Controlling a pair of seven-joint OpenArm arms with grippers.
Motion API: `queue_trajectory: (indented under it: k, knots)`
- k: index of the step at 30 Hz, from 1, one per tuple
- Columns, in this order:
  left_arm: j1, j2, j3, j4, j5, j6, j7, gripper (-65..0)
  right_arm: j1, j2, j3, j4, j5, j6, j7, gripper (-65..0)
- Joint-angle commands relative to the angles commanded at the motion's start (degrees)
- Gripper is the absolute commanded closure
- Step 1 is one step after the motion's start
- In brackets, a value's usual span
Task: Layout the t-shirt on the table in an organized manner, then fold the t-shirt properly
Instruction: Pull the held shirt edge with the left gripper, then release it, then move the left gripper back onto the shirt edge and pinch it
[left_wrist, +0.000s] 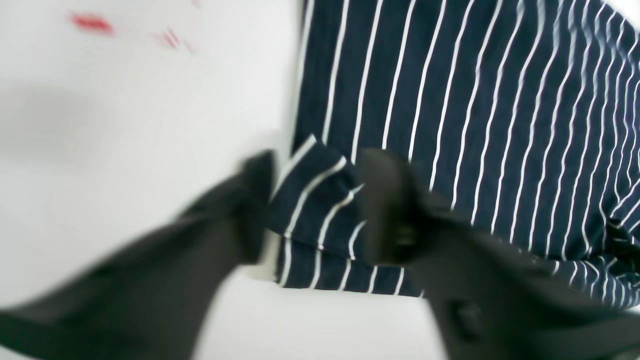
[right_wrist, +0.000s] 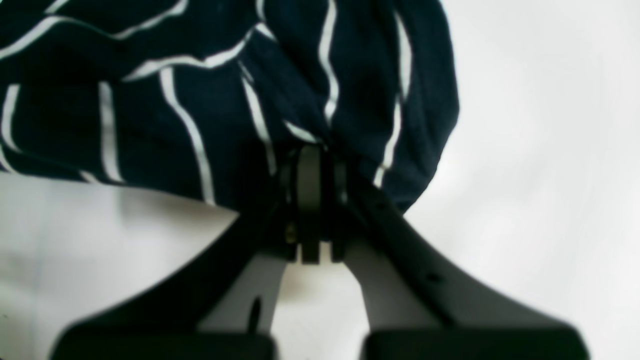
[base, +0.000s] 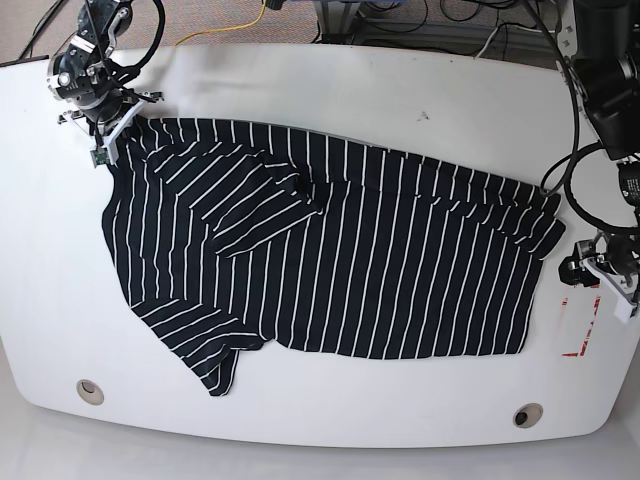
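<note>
Striped cloth, dark with thin white lines, covers most of the table (base: 330, 75): the t-shirt (base: 380, 270) lies spread from the far left corner across to the right side, mostly flat, with a folded-over flap near its middle and one sleeve trailing toward the near left edge.

My right gripper (right_wrist: 310, 165) sits at the far left corner of the garment. In the right wrist view its jaws are pressed together with a bunch of fabric pinched between them, so I read it as clamped on the t-shirt. I judge this hold is there to anchor that corner, so the cloth can be drawn taut rather than dragged as a whole.

My left gripper (left_wrist: 315, 205) is at the right end of the garment, close to the red mark (base: 580, 335) on the tabletop. In the left wrist view its two fingers stand apart, straddling a turned-up corner of hem. The cloth lies in the gap but the fingers do not press it, so the jaws are spread and nothing is held.

I judge the layout stage unfinished: the central flap and near-left sleeve need flattening before any fold. Closing on the hem corner looks like the sensible next action; a shallow bite risks slipping off under tension.
</note>
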Motion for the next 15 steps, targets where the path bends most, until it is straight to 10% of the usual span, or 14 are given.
queue_trajectory:
  k: [8, 15]
  knots:
    - [7.91, -0.35, -0.26, 9.23, 0.00, -7.56, -1.49, -42.2, 0.00, 0.00, 0.00, 0.26, 0.35, 0.00, 0.00, -0.5]
    - [18.81, 0.00, 1.41, 14.07, 3.08, -8.26, -15.03, -42.2, -0.18, -0.35, 0.18, 5.10, 0.35, 0.00, 0.00, -0.6]
